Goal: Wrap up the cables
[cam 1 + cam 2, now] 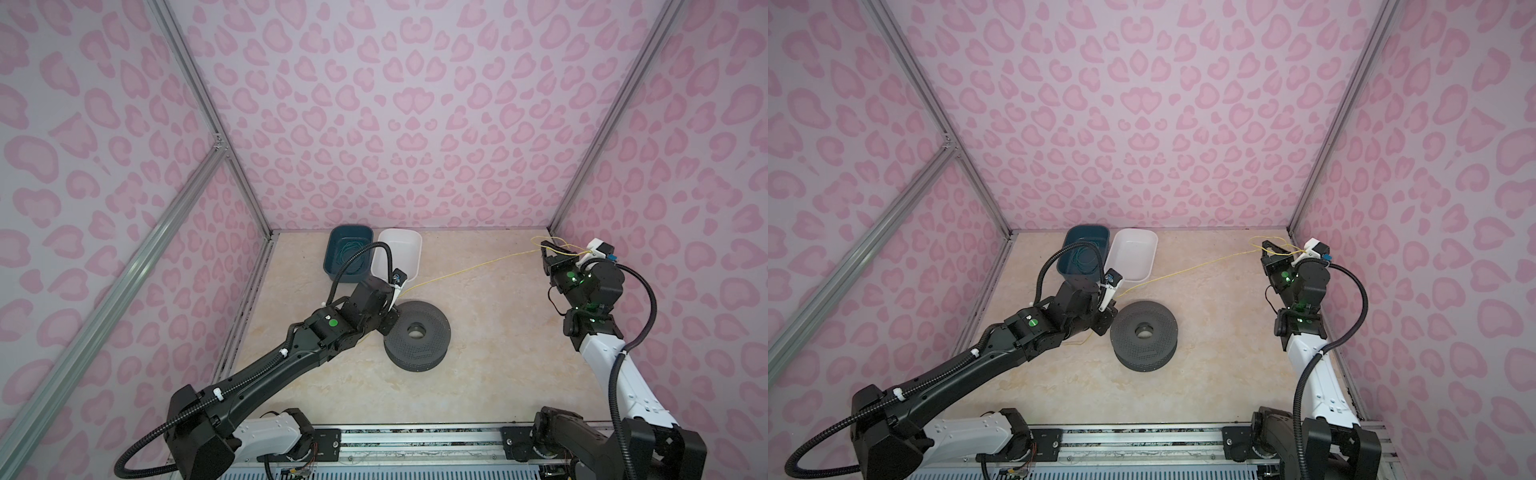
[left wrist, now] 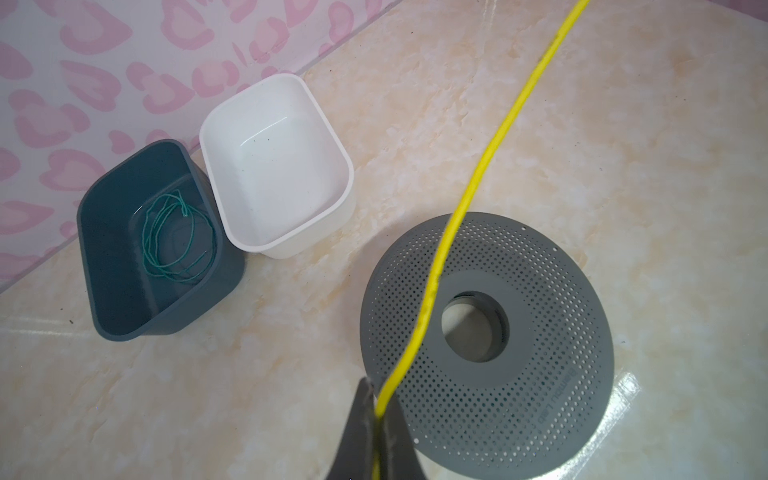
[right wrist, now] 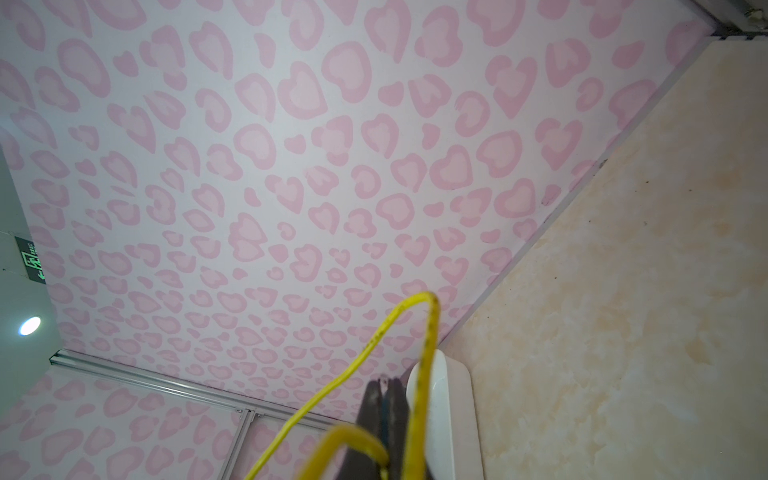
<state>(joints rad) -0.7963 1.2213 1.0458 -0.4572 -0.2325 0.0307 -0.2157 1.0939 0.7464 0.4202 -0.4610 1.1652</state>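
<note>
While the wire (image 1: 469, 267) hangs stretched over the bench (image 1: 478, 365) between the left claw (image 2: 380, 409), pinched on it beside the spool (image 1: 434, 347), and the right claw (image 3: 385, 392), shut on its looped end, winding seems unstarted; next, lead it round the spool's core.

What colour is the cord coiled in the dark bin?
Teal green; the cord shows best in the left wrist view.

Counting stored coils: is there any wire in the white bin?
No, the white bin is bare inside in the left wrist view; the coiled green wire lies in the dark teal bin beside it.
</note>
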